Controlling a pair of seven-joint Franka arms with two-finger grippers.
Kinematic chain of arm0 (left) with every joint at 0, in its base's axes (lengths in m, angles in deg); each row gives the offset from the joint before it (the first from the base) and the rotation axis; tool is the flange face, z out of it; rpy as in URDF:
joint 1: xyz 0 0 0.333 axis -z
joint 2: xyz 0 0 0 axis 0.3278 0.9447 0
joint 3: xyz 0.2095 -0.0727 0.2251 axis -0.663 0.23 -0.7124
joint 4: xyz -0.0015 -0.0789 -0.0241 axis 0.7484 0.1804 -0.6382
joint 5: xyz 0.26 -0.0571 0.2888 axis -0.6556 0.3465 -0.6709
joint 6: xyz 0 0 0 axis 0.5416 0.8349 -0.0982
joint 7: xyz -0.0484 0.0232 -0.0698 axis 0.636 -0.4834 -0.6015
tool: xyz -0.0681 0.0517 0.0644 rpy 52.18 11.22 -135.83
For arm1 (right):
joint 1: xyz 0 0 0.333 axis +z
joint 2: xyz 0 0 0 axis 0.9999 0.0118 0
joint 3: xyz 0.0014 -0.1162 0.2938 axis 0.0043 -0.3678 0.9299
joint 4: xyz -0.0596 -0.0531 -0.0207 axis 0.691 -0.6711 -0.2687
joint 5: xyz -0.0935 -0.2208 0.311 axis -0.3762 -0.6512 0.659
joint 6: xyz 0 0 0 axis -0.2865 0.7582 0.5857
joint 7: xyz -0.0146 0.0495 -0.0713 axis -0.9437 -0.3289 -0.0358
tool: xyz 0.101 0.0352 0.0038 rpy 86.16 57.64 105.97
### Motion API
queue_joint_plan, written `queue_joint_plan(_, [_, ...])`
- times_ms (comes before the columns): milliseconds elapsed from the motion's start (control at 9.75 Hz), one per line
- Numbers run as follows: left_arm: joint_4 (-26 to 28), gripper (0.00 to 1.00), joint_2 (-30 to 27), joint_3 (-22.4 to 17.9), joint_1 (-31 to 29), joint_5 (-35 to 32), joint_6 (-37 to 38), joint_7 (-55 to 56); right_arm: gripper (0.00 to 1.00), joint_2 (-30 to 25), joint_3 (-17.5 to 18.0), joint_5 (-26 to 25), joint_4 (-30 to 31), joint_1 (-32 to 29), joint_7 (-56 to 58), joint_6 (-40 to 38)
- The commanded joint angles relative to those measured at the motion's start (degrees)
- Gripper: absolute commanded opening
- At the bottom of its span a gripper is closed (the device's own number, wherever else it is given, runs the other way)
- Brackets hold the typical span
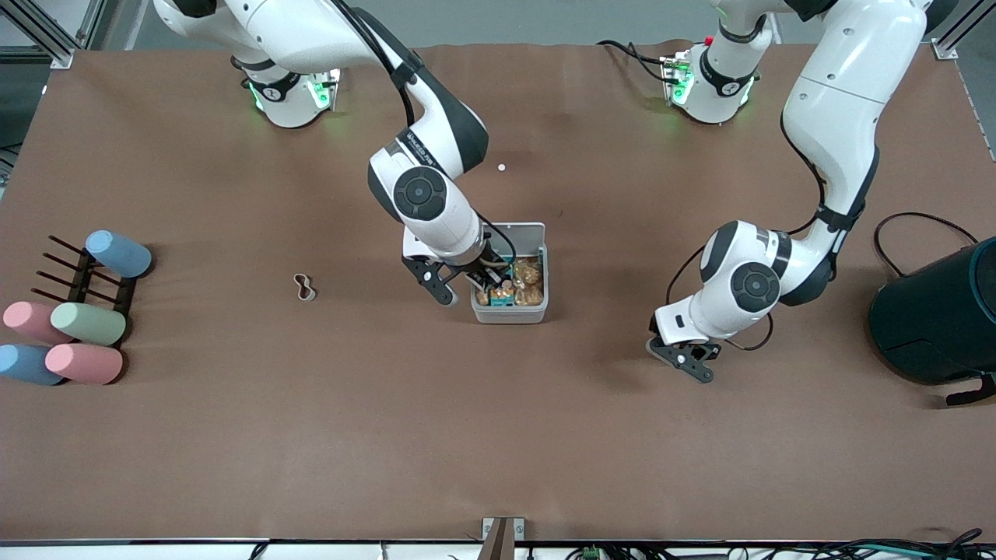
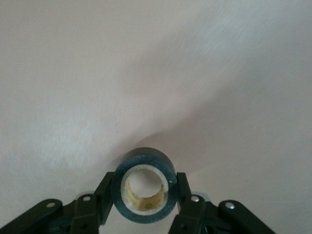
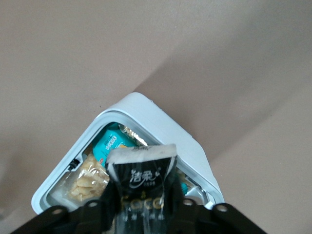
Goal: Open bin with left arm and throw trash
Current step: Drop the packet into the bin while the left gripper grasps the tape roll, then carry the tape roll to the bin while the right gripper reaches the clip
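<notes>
So the right tool (image 1: 489,278) is parked over the open bin (image 1: 510,309) in the middle of the counter (image 1: 498,435), and it's clamped onto a black shiny wrapper (image 3: 142,181) with white printed characters on it. From the right wrist view you can see the wrapper pinched between the fingers (image 3: 108,201), hanging right above the bin's opening. The bin's white lid (image 1: 520,232) is flipped up on the edge toward the robot bases, and inside there's already stuff: tan snack packets (image 3: 87,178) and a teal packet (image 3: 110,144).

The left tool (image 1: 685,359) is down low at the counter, toward the left arm's end from the bin and well apart from it. The left wrist view shows its fingers (image 2: 186,196) closed against both sides of a small black tape roll (image 2: 144,182), which is held flat with the pale core facing the camera.

The small white clip (image 1: 304,287) is lying flat on the counter toward the right arm's end, well apart from the bin.

Further out that way there's a dark rack (image 1: 85,274) with pastel cylinders (image 1: 87,323) lying on and around it: blue, pink, green. At the left arm's end sits a big dark teal cylinder (image 1: 938,315) with a black cable (image 1: 918,218) looping beside it. A tiny white dot (image 1: 502,167) lies on the counter farther from the front camera than the bin.
</notes>
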Motion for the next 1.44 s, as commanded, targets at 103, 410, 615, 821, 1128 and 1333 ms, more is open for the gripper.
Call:
queue_joint_plan(103, [-10.17, 0.00, -1.07, 4.41, 4.18, -0.12, 15.42, 14.78, 0.92, 0.71, -0.10, 0.12, -2.10, -0.66, 0.37, -0.24])
queue_joint_plan(410, [-17.23, 0.00, 0.15, 4.86, 14.18, 0.58, 19.70, 29.75, 0.92, -0.78, -0.36, 0.12, -3.86, -4.07, 1.07, -4.25])
queue_joint_plan(615, [-18.82, 0.01, 1.30, 4.86, 16.76, 2.25, 19.61, 35.21, 0.92, -4.20, -0.45, 0.21, -3.69, -10.03, 8.25, -15.64])
queue_joint_plan(821, [-18.65, 0.01, 1.39, 4.77, 18.34, 3.56, 19.61, 40.39, 0.92, -5.35, -0.62, -0.31, -0.28, -16.11, 20.69, -19.30])
queue_joint_plan(1128, [-18.47, 0.05, 2.18, 4.69, 21.77, 2.97, 19.35, 45.67, 0.92, -10.97, -0.89, -3.21, 13.41, -25.42, 45.38, -16.08])
queue_joint_plan(1333, [-18.30, 0.18, 2.44, 4.69, 21.87, 2.87, 19.26, 45.61, 0.97, -13.08, -0.89, -5.94, 26.04, -28.78, 57.10, -2.86])
